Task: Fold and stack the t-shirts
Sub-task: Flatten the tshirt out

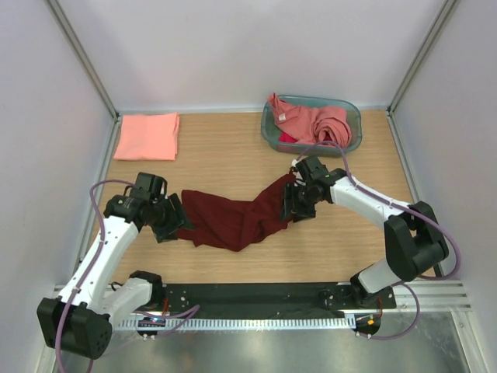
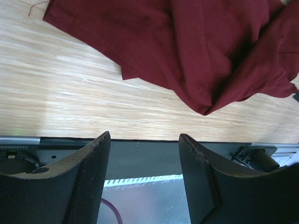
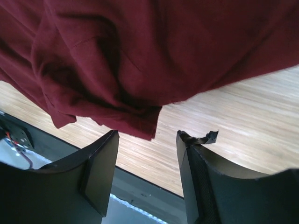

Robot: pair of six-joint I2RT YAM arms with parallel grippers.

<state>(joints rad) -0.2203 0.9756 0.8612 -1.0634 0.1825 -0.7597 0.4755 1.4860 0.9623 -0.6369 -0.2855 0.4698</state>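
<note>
**Crumpled between two arms, the dark maroon t-shirt (image 1: 233,220) is lying mid-tabletop (image 1: 233,155)**

At the far left corner of the wooden surface, a salmon t-shirt (image 1: 147,136) is lying folded in a neat square. Nearer the arms, the left end effector (image 1: 175,222) is hovering at the left edge of the dark maroon t-shirt, its jaws standing apart with nothing between them. The maroon cloth is sprawling in rumpled folds across the middle, stretching from one end effector to the other. At its right end, the right end effector (image 1: 292,205) is hanging over the bunched fabric, its jaws likewise parted and gripping nothing, with the cloth's edge lying just beyond the fingertips. Farther back on the right, a teal-blue basket (image 1: 268,136) is holding a heap of coral pink t-shirts (image 1: 318,123).
</note>
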